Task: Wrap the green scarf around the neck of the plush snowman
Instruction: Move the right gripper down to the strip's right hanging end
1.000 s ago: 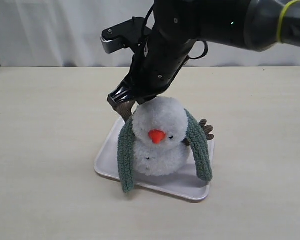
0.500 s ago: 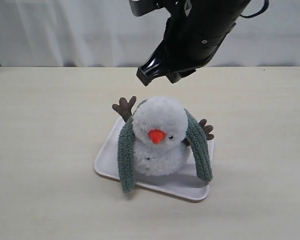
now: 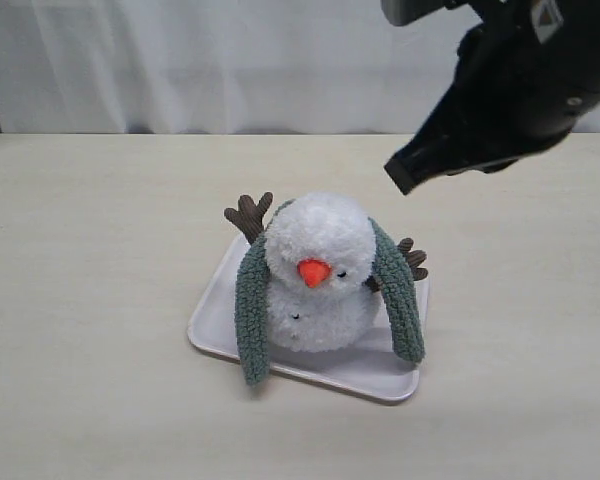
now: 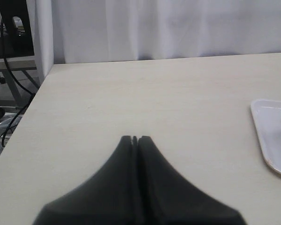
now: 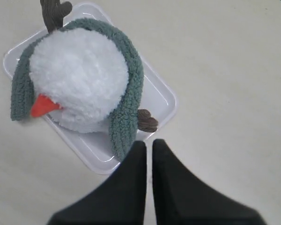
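Right claw [image 5: 149, 142], closed on nothing, hangs high beside the fluffy plush snowman [image 3: 318, 262] draped in the fuzzy green scarf [image 3: 250, 315].

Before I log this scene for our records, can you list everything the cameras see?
plush snowman: one, white with an orange nose and brown twig arms, sitting on the tray
green scarf: one, dull green, draped behind the snowman's head, one end hanging down each side
tray: one, white, on the table under the snowman
table: one, pale beige
curtain: white, behind the table
left gripper: one, black, shut and empty, over bare table beside the tray
right gripper: one, black, shut and empty, raised above the tray's side
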Robot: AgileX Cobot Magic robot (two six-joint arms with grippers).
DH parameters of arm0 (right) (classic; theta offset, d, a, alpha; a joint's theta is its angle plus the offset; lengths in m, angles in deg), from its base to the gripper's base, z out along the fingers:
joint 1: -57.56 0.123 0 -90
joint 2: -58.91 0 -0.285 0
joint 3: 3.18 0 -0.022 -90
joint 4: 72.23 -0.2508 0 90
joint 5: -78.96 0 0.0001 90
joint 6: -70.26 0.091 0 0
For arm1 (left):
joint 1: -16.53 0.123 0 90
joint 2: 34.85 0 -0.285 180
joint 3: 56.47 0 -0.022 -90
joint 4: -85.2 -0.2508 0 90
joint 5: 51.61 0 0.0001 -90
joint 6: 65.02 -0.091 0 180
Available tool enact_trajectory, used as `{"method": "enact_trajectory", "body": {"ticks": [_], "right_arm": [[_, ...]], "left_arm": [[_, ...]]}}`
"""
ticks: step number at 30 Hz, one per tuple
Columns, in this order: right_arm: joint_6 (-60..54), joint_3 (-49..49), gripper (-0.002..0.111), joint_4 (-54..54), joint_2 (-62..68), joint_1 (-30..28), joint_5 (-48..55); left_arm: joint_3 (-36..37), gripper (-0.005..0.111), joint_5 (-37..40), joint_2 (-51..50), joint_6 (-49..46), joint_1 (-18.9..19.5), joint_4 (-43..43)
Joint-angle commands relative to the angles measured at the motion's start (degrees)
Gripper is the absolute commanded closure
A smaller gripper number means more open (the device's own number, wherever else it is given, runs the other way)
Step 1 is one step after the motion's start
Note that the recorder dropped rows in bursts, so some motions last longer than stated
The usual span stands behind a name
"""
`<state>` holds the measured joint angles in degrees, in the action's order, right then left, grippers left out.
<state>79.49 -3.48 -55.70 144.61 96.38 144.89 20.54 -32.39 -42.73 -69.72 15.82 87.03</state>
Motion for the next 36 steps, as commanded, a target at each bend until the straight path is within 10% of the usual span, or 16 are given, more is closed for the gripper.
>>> {"method": "enact_trajectory", "body": {"ticks": [1,11,21,36], "right_arm": [[3.48,8.48,0.099,0.69,-6.52,-0.19,-4.19],[3.59,27.95,0.049,-6.76,-13.09,-4.32,-14.61],[0.02,43.38,0.047,-13.50,-7.97,-4.32,-43.73],[0.02,41.54,0.047,-7.96,5.67,-7.59,-56.57]], "left_arm": [[0.21,0.107,-0.69,0.10,0.29,0.29,0.31],[0.21,0.107,-0.69,0.10,0.29,0.29,0.31],[0.21,0.107,-0.69,0.10,0.29,0.29,0.42],[0.21,0.107,-0.69,0.10,0.29,0.29,0.42]]}}
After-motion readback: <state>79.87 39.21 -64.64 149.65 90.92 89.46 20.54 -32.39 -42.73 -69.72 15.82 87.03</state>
